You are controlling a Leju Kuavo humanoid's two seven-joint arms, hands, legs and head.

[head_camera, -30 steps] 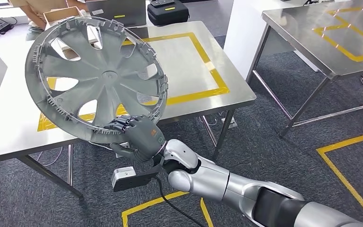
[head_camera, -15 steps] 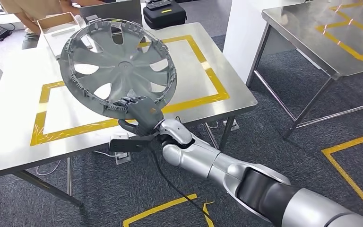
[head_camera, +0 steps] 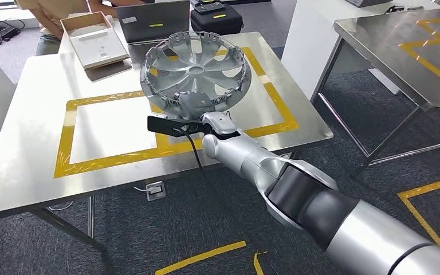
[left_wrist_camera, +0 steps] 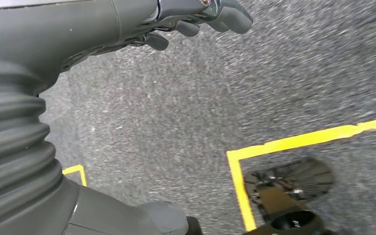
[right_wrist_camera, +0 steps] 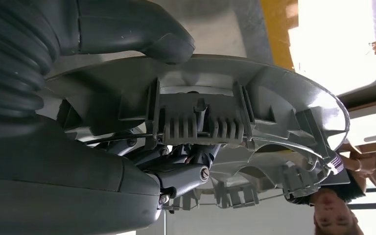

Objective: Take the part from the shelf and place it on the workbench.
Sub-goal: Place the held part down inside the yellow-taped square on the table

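Right robot hand gripping rim of grey spoked wheel cover, over workbench

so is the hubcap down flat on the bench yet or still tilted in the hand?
Tilted and held. The hubcap slants over the workbench, its near rim gripped by the right hand. Whether its far rim touches the bench, cannot tell.

We are seeing an open white box and an open laptop lying at the table's far edge, a black case sitting just beyond, and a person standing behind them. A second steel table is standing apart on grey carpet.
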